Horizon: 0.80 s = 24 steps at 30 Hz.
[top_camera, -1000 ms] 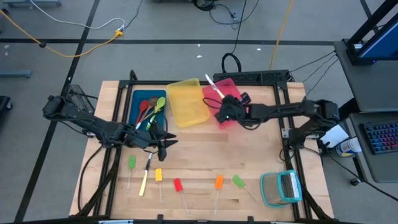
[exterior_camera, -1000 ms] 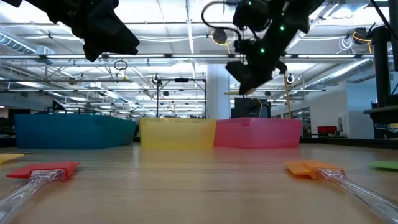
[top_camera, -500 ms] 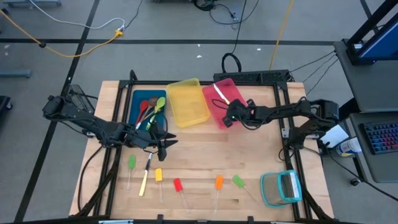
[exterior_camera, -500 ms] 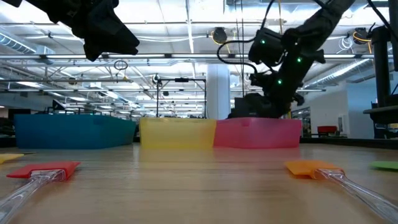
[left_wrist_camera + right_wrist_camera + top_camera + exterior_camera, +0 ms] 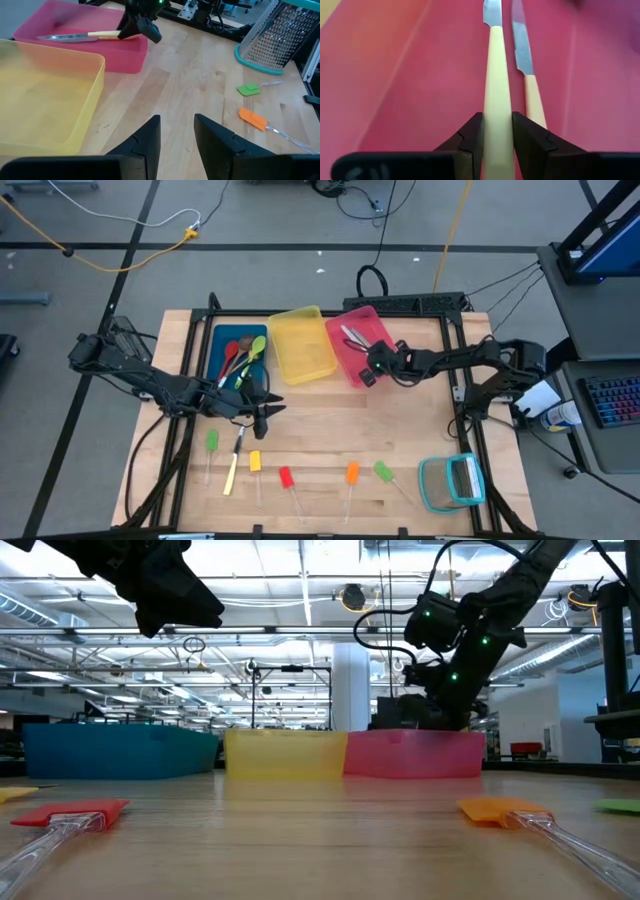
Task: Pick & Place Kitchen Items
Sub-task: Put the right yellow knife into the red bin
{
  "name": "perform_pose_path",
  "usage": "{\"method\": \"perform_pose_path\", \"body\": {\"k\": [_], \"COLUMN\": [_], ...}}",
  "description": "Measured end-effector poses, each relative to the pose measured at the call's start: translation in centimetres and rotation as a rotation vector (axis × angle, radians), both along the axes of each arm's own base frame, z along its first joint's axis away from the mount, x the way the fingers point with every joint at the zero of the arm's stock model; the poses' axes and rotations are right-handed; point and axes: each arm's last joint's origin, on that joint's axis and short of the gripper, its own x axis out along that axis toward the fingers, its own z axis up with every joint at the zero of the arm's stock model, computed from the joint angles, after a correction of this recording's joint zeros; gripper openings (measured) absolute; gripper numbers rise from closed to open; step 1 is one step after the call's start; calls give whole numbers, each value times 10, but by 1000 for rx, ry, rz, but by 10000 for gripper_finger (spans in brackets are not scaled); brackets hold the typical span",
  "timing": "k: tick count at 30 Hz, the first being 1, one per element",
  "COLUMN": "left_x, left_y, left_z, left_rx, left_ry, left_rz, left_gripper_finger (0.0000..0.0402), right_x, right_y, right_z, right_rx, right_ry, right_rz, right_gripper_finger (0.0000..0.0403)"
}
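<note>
My right gripper (image 5: 497,137) pinches a yellow-handled knife (image 5: 498,95) inside the pink bin (image 5: 345,328) beside another knife (image 5: 529,75); spoons (image 5: 243,356) fill the blue bin (image 5: 222,337), while my left gripper (image 5: 177,135), spread empty, faces six utensils (image 5: 285,477) left.

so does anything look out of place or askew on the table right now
Nothing stands out. The right gripper holds a yellow-handled knife low inside the pink plastic bin, beside a second knife already lying there. The red, orange and green clear-handled sticks lie flat on the wooden table.

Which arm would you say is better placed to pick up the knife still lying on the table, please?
Left. The left gripper hovers open right beside that knife, while the right gripper is over the pink bin, shut on another knife.
</note>
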Motion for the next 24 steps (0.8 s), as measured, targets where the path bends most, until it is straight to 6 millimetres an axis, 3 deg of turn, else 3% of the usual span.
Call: {"method": "perform_pose_path", "body": {"k": [24], "left_x": [0], "left_y": [0], "left_z": [0], "left_rx": [3], "left_ry": [1], "left_rz": [-1], "left_gripper_finger": [122], "right_x": [-4], "right_y": [-25], "right_z": [1], "right_rx": [-3], "right_ry": [-49], "right_rz": [-22], "right_gripper_finger": [94]}}
